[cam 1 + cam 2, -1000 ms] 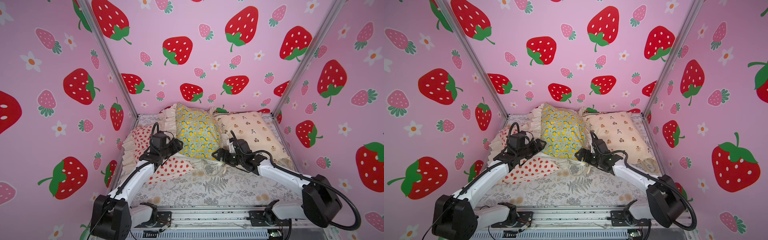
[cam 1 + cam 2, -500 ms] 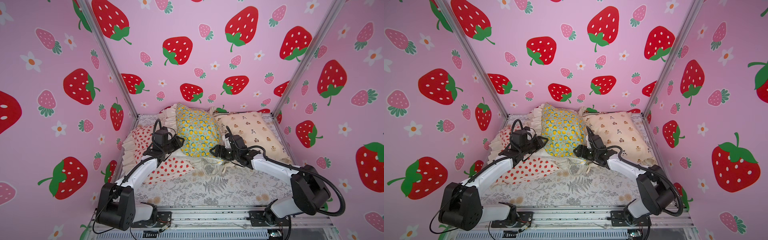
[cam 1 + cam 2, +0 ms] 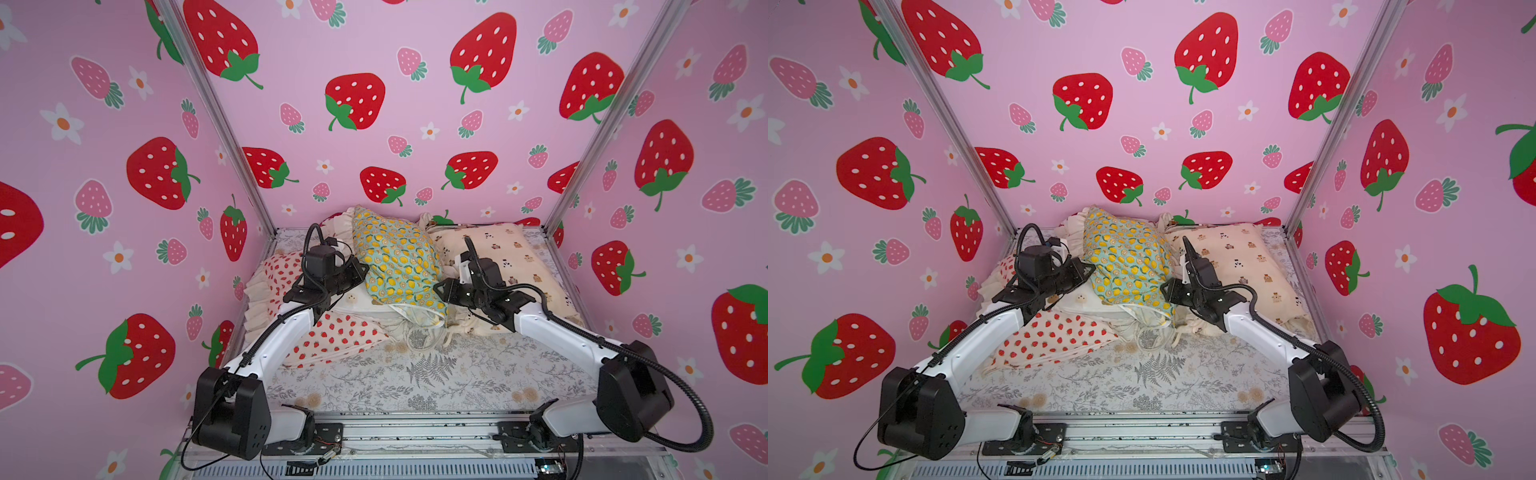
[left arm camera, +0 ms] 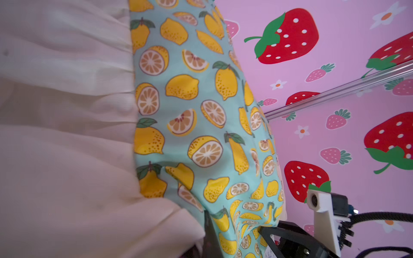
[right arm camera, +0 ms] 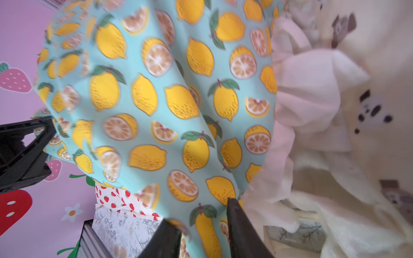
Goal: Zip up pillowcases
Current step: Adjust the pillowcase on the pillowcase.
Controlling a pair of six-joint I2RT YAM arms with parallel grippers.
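Both pinching lemon pillowcase point(image 3: 395, 257): left gripper point(image 3: 360, 269), right gripper point(image 3: 439, 287); strawberry pillowcase point(image 3: 336, 332), bear pillowcase point(image 3: 507, 257) flanking; fern sheet point(image 3: 428, 370) below.

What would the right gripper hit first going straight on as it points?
The lemon pillowcase: its fabric fills the space just ahead of the right gripper and already sits between the fingers. Depth beyond it is hidden.
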